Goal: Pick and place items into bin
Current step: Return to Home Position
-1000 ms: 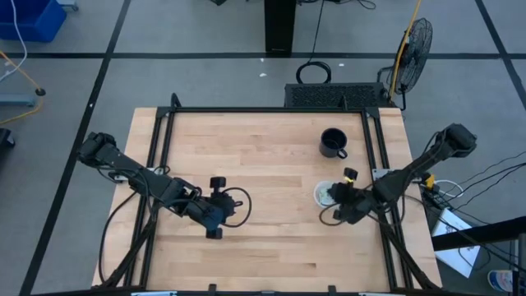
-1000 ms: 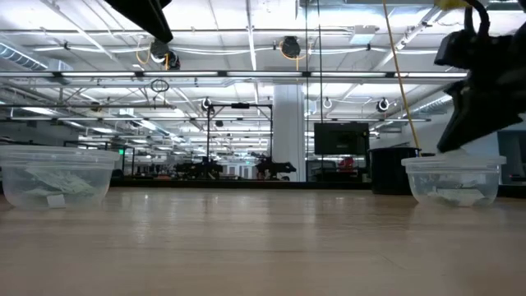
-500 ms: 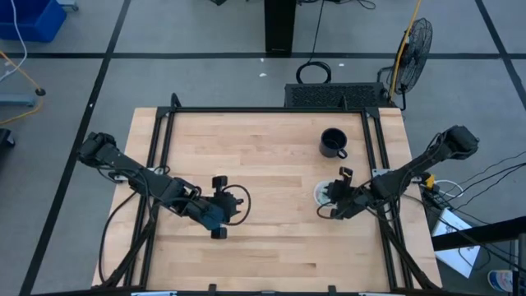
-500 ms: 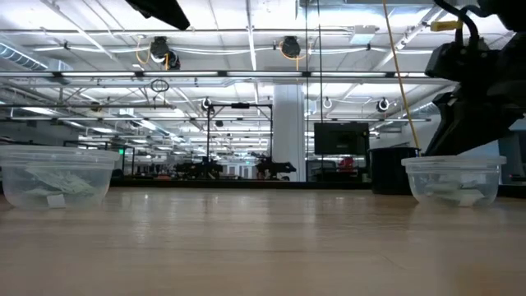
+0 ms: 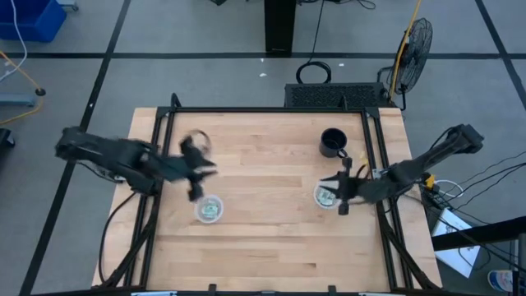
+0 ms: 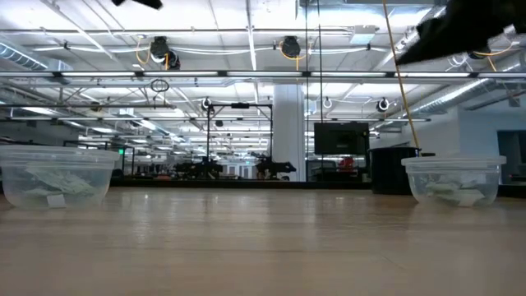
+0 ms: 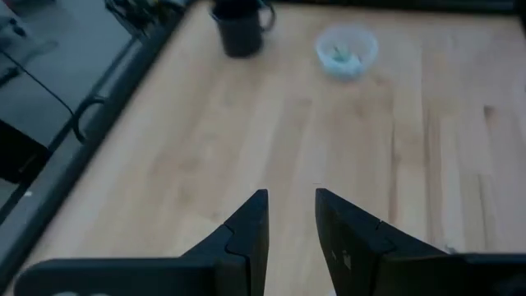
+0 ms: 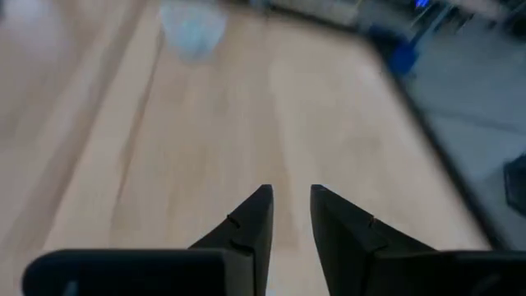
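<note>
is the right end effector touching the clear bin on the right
Apart. The low view shows the right bin with a clear gap above its rim and the right end effector well higher, though the high view overlaps them.

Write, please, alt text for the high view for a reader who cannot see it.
Overhead, a wooden table holds two clear bins with pale packets inside and a dark mug. The left gripper is just beyond the left bin; the right gripper sits at the right bin's edge.
</note>
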